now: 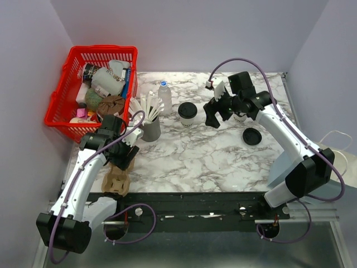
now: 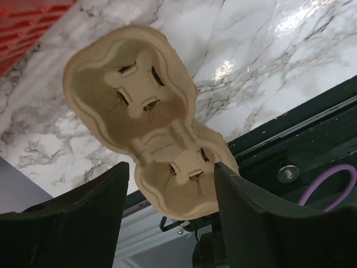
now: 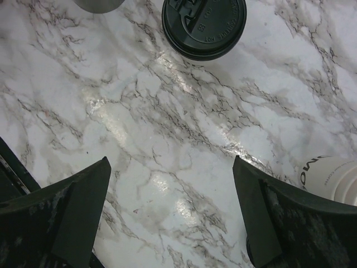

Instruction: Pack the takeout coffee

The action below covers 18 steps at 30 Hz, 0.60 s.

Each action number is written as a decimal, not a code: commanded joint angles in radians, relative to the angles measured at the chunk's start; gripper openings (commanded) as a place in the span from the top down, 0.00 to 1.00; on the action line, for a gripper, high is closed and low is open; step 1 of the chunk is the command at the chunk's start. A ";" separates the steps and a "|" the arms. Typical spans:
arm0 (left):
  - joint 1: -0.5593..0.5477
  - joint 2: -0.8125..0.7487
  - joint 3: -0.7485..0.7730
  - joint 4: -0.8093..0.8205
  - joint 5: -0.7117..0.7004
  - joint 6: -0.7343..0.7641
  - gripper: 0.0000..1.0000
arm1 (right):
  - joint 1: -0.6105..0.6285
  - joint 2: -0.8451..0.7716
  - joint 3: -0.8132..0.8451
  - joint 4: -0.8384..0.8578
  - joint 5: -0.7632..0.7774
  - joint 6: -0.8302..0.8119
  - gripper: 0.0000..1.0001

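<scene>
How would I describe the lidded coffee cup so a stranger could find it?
On the white marble table, look toward the far edge, just right of the clear plastic water bottle. The small cream paper cup with a round black plastic lid stands upright there, while the loose black lid farther right lies flat with no cup beneath.

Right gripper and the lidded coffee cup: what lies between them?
Nothing; only bare marble table separates the right gripper from the lidded coffee cup, as the top view shows.
</scene>
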 commanded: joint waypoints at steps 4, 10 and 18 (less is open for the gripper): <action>0.003 0.022 -0.108 0.009 -0.098 -0.034 0.31 | 0.001 0.062 0.064 0.021 -0.031 0.031 0.01; 0.012 0.071 -0.128 0.052 -0.105 -0.054 0.35 | 0.001 0.067 0.058 0.018 -0.021 0.019 0.01; 0.050 0.120 -0.117 0.056 -0.102 -0.055 0.40 | 0.001 0.065 0.041 0.014 -0.001 -0.001 0.01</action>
